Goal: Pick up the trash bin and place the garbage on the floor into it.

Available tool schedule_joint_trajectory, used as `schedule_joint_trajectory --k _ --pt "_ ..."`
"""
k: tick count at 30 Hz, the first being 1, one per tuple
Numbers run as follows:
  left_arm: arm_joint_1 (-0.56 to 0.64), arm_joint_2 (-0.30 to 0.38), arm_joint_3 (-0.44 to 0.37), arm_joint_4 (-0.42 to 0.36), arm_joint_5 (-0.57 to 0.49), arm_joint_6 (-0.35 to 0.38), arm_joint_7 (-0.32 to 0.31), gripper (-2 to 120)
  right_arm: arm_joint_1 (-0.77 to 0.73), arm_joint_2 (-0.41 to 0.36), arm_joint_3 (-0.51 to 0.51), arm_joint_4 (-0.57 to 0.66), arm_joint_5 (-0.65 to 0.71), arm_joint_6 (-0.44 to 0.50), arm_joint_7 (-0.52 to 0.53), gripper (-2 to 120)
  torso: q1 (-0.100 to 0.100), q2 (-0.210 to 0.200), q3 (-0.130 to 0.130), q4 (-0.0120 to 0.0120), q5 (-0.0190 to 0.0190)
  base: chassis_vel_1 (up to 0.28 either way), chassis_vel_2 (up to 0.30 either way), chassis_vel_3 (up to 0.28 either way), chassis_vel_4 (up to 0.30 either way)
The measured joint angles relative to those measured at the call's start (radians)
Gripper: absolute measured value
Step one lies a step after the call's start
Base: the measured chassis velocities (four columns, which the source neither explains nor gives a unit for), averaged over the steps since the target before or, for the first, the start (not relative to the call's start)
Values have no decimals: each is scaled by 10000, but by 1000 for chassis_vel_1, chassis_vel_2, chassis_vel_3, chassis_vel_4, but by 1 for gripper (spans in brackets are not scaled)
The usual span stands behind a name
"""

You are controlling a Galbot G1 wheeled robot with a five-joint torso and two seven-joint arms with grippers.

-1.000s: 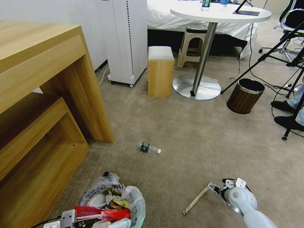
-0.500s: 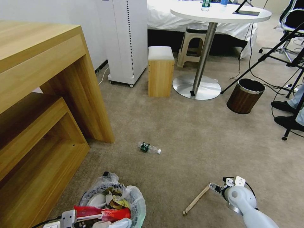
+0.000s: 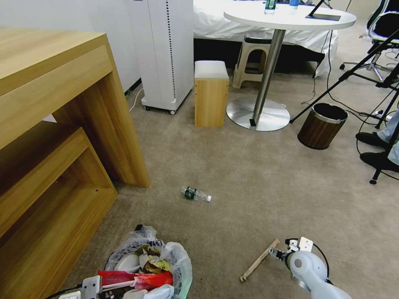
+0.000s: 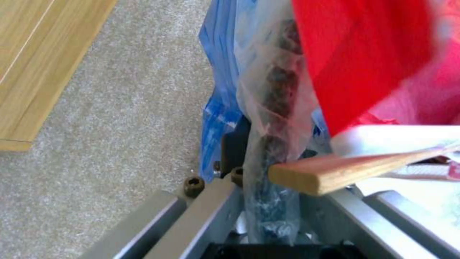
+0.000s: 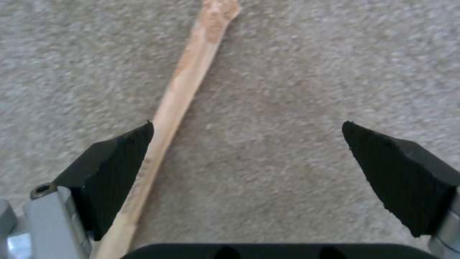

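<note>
The trash bin [image 3: 183, 265], lined with a crinkly whitish bag, hangs at the lower left of the head view, full of red wrappers [image 3: 137, 279] and paper. My left gripper [image 3: 81, 289] is shut on its rim; the left wrist view shows the dark rim and bag [image 4: 268, 118] pinched between the fingers [image 4: 215, 201]. On the beige floor [image 3: 266, 182] lie a wooden stick [image 3: 257, 261] and a green-label bottle [image 3: 195, 194]. My right gripper [image 3: 276, 252] is low over the stick's far end, open. In the right wrist view the stick [image 5: 184, 79] runs along one pad [image 5: 120, 162].
A wooden desk [image 3: 50, 124] walls off the left side. Farther off stand a white tower unit [image 3: 166, 54], a small wood stool [image 3: 211, 93], a round table's metal base [image 3: 257, 114] and a brown wood-look bin [image 3: 321, 126]. Tripod legs [image 3: 353, 70] and a person's shoes [image 3: 374, 149] are at right.
My right gripper has shifted slightly left, closing in on the stick's far end. The bin, bottle and stick have stayed put.
</note>
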Motion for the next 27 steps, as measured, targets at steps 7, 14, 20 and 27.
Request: schedule_joint_trajectory --k 7,14,20,27 --pt "108 42 -117 -119 11 27 30 0 132 14 -177 41 52 -1 23 100 0 1 0 -1 -2 0 0 0 0" --pt "158 0 -194 -167 -4 28 39 0 284 147 -382 96 73 58 94 100 1 0 0 -1 -1 0 0 0 0" --pt "131 -127 -172 -89 43 27 50 0 583 225 -627 -48 165 104 166 100 0 1 0 0 -3 0 0 0 0" --pt "107 -55 -196 -61 -26 17 59 0 834 608 -844 -235 170 131 363 100 0 0 0 0 -1 0 0 0 0"
